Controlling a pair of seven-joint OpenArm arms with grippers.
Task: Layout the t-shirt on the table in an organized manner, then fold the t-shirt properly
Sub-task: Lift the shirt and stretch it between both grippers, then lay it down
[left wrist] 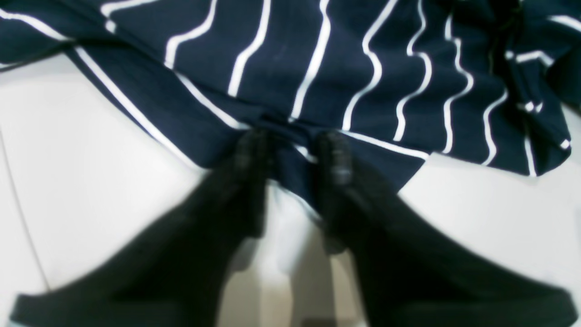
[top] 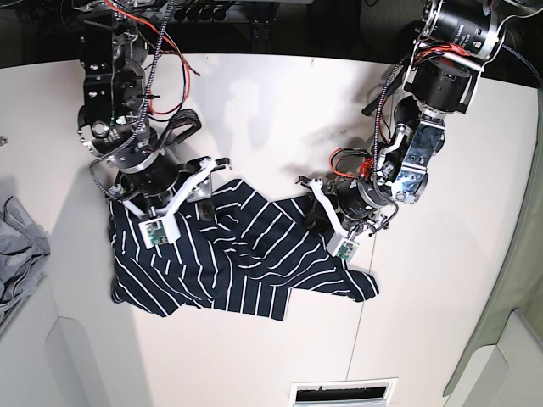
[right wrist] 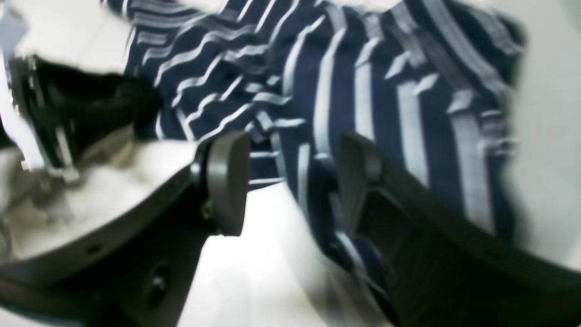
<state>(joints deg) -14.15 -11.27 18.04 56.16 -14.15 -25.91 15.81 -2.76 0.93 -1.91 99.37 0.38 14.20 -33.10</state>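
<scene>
Left gripper (left wrist: 290,154) nipped on t-shirt (top: 246,271) hem, right gripper (right wrist: 290,181) parted, bare table (top: 280,110) all round

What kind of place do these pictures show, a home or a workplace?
Probably a robotics lab bench: two robot arms with exposed red and black wiring work a dark navy white-striped t-shirt on a big bare white table.

Grey garment (top: 19,254) at table's edge

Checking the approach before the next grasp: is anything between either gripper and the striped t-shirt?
Nothing visible. The left gripper already has its fingers around a fold at the t-shirt's edge, and the right gripper sits directly over the cloth.
</scene>
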